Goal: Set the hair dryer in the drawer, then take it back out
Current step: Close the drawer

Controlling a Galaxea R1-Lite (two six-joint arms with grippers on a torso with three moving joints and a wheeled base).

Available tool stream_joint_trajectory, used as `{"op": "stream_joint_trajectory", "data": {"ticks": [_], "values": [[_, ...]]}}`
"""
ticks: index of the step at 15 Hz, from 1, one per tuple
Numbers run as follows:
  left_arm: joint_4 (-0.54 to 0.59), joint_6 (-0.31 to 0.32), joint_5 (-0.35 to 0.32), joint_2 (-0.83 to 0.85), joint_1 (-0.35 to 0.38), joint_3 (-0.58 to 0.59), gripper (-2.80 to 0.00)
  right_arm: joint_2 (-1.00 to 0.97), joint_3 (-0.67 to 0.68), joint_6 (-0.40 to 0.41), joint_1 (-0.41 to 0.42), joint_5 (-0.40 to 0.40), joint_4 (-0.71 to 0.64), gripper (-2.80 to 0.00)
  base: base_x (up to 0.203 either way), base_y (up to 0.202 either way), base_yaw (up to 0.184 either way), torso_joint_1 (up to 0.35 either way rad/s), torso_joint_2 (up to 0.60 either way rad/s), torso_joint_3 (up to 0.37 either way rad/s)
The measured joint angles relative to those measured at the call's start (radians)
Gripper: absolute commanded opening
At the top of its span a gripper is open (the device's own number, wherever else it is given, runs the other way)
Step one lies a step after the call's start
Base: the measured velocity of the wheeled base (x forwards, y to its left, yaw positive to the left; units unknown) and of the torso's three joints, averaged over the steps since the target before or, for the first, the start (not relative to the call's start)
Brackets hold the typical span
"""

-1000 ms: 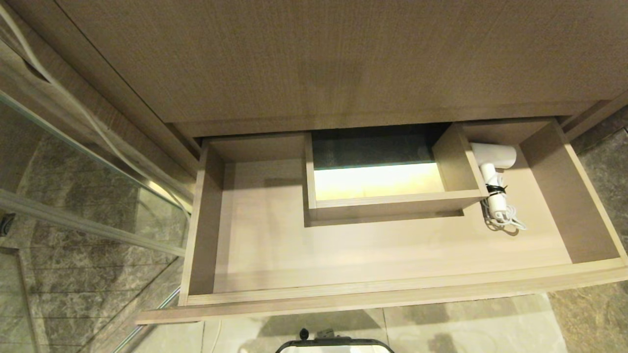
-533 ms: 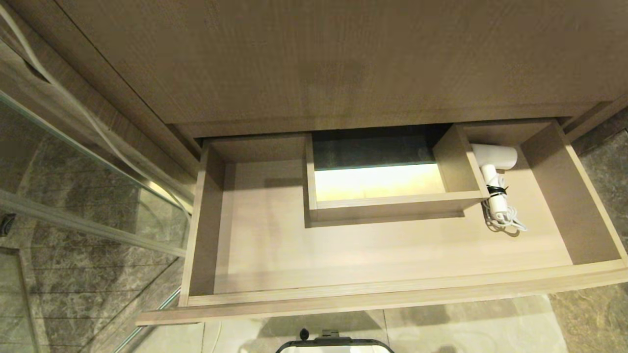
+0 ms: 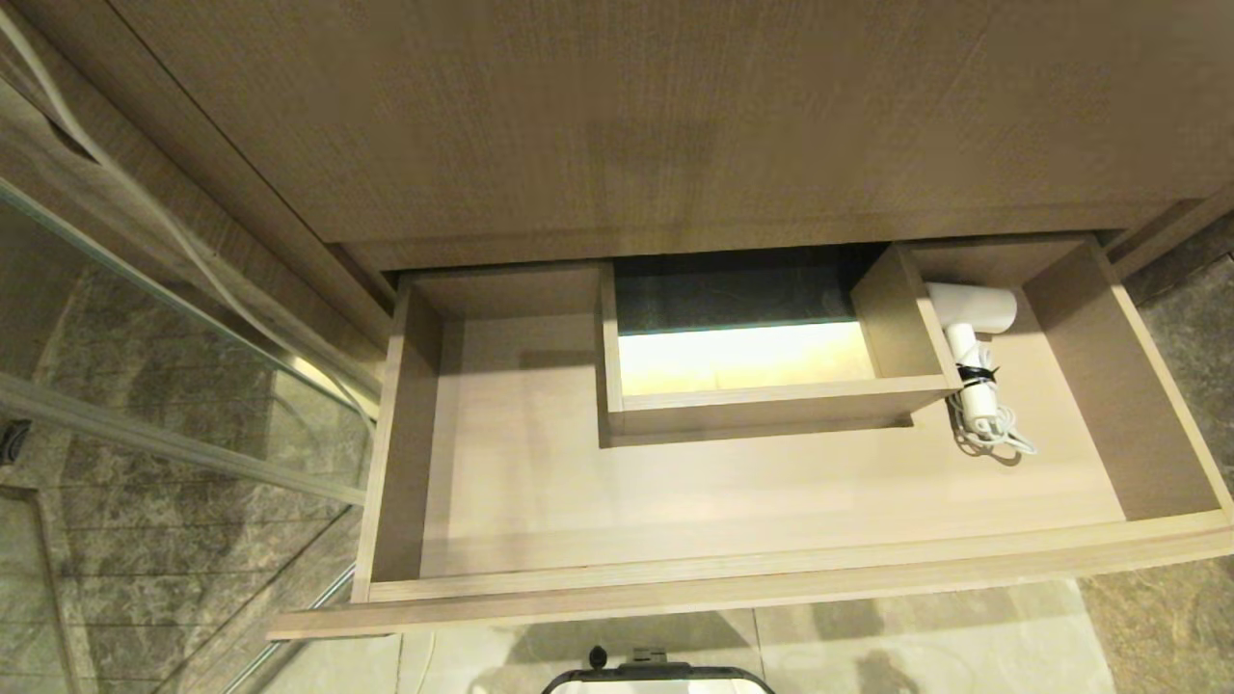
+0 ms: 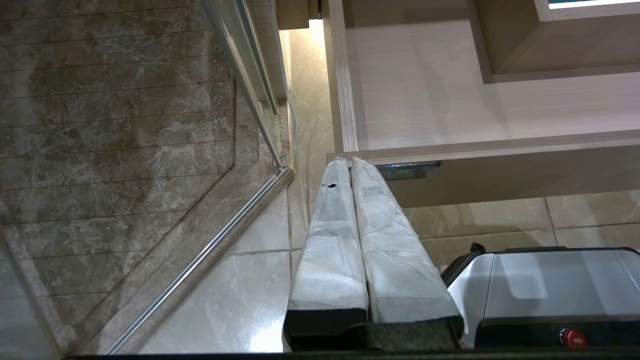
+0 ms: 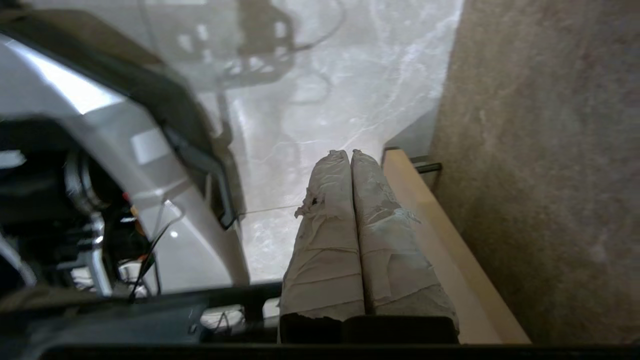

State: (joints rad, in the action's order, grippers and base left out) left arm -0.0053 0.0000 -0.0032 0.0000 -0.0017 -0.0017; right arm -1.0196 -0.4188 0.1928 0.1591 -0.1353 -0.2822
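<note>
Head view: dryer (image 3: 972, 347) lies in open drawer (image 3: 771, 569), right bay, against the cutout wall (so first half looks done) | right tool (image 5: 350, 155) closed, empty, low by drawer front | left tool (image 4: 349, 162) closed, parked.

Left gripper (image 4: 351, 161) fingers pressed together, empty; right gripper (image 5: 350, 152) fingers likewise pressed together, holding nothing, tape-wrapped.

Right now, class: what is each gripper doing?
Left gripper: fingers shut, holding nothing.
Right gripper: fingers shut, holding nothing.
</note>
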Motion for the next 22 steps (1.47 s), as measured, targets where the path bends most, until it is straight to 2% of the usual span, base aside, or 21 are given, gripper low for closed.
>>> {"op": "stream_joint_trajectory", "data": {"ticks": [4, 9, 16, 18, 22], "values": [[0.000, 0.000, 0.000, 0.000, 0.000, 0.000, -2.80, -0.138, -0.004, -0.003, 0.000, -0.023, 0.056, -2.80, 0.000, 0.000, 0.000, 0.000, 0.00, 0.000], [0.000, 0.000, 0.000, 0.000, 0.000, 0.000, -2.80, -0.333, -0.007, -0.002, 0.000, -0.048, 0.262, -2.80, 0.000, 0.000, 0.000, 0.000, 0.00, 0.000], [0.000, 0.001, 0.000, 0.000, 0.000, 0.000, -2.80, -0.560, -0.111, -0.002, 0.002, -0.049, 0.442, -2.80, 0.000, 0.000, 0.000, 0.000, 0.00, 0.000], [0.000, 0.000, 0.000, 0.000, 0.000, 0.000, -2.80, -0.597, -0.150, -0.004, 0.002, -0.034, 0.509, -2.80, 0.000, 0.000, 0.000, 0.000, 0.00, 0.000], [0.000, 0.000, 0.000, 0.000, 0.000, 0.000, -2.80, -0.620, -0.204, -0.011, 0.000, 0.096, 0.744, -2.80, 0.000, 0.000, 0.000, 0.000, 0.00, 0.000]]}}
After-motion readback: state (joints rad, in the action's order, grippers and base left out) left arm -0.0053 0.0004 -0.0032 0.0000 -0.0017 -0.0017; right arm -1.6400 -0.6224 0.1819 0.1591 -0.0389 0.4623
